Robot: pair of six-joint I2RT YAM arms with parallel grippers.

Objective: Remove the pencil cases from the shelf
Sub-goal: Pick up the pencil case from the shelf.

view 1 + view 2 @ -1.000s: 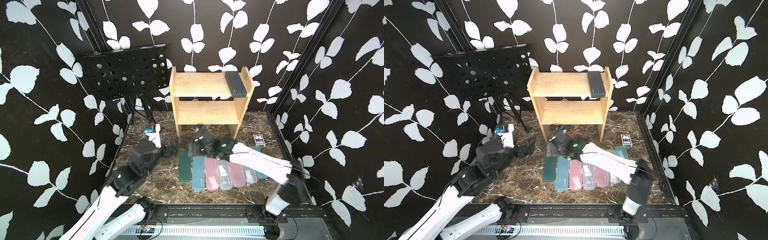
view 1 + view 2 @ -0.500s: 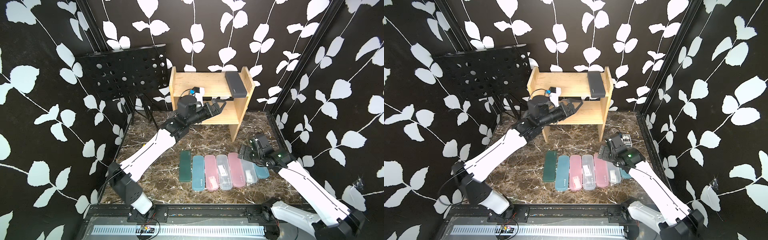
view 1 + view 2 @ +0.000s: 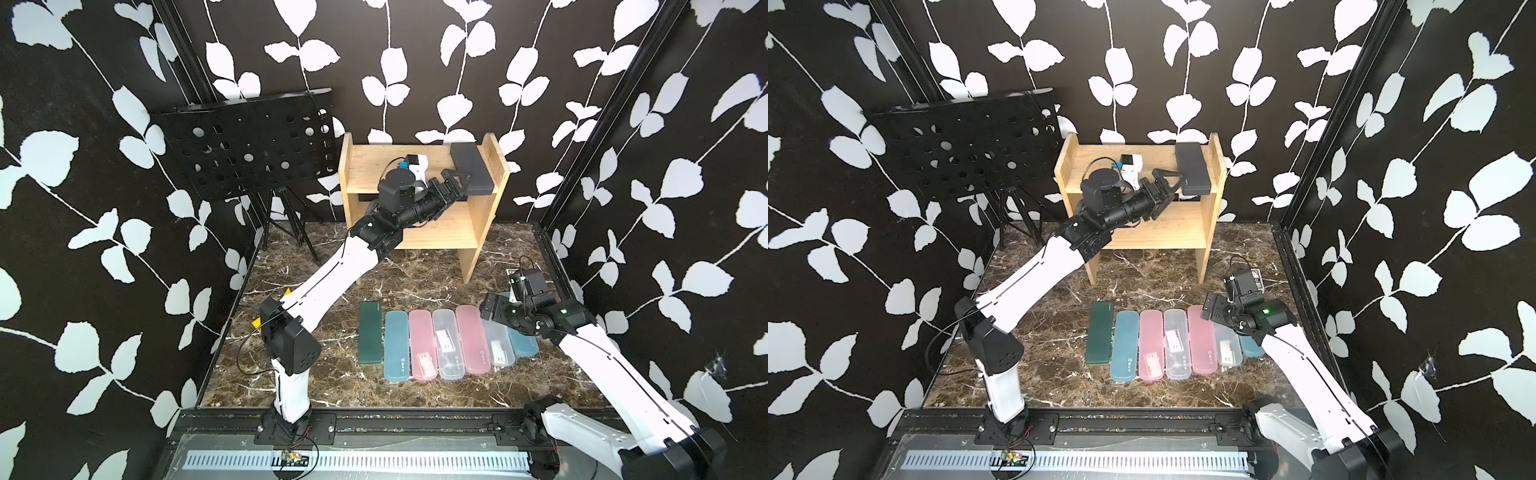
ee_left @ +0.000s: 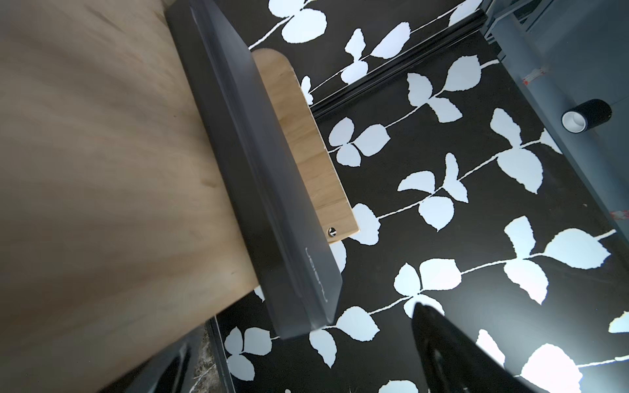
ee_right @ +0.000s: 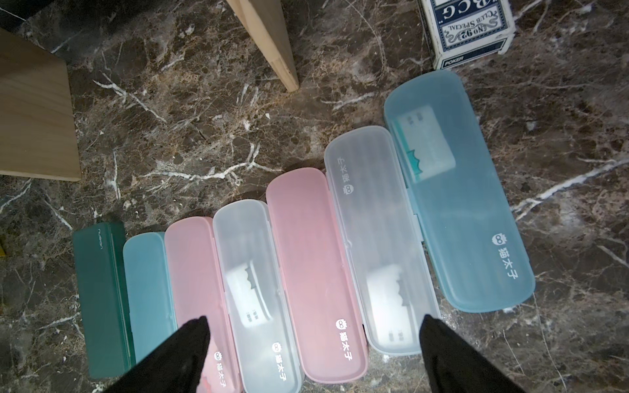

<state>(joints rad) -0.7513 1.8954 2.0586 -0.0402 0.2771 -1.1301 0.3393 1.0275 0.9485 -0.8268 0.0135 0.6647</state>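
The left pincer (image 3: pixel 459 179) is released, its jaws spread just short of the front end of the dark grey pencil case (image 3: pixel 471 168). The case lies along the right edge of the top board of the shelf (image 3: pixel 374 166). We count seven more cases (image 3: pixel 419 345) in a row on the marble floor (image 3: pixel 332 386), toward its right edge. The right pincer (image 3: pixel 488 306) hovers released over the row's right end, near a card box (image 5: pixel 466 30).

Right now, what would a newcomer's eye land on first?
Seven slim plastic pencil cases, green, blue, pink and clear, lie in a row on the brown marble tabletop. One dark grey case sits on the top board of the light wooden shelf, the open left gripper beside it.
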